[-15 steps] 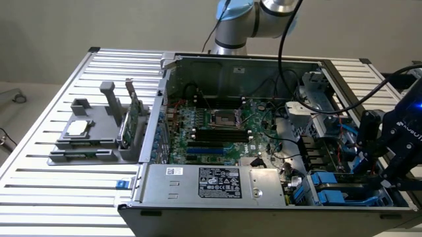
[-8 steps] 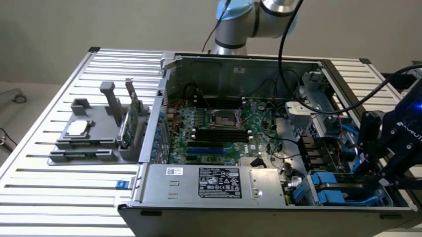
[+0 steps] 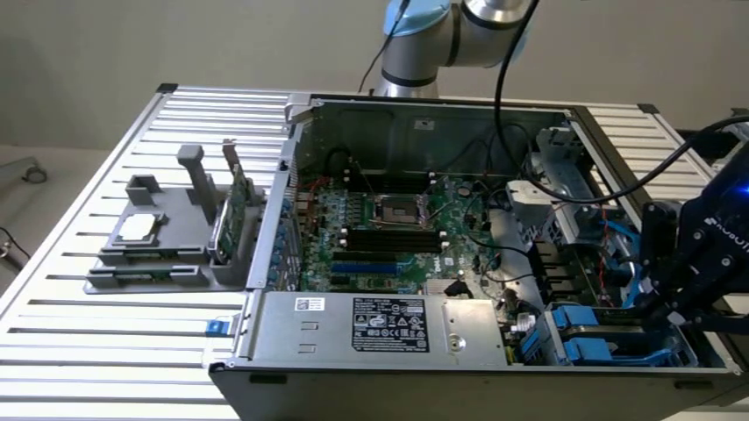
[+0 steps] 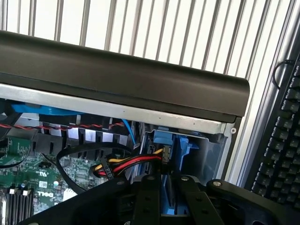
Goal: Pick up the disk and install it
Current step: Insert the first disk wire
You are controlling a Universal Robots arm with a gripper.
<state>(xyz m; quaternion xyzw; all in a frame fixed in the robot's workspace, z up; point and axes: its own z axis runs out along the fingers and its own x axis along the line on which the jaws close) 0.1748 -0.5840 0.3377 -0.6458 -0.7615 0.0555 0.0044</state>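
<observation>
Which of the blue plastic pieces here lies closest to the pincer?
The blue disk carrier, right at the pincer inside the case. The small blue clip sits far off, outside the case's corner on the exterior view's left.

The legible text includes "DELL", printed white on the green motherboard (image 4: 33,180).

Soft, even light is coming from overhead, and the slatted table (image 3: 82,351) around the computer case (image 3: 468,390) is glaring almost white. Inside the case it's sitting way dimmer, with shadows pooling under the cables. In the wrist view the slats beyond the case are blowing out.
</observation>
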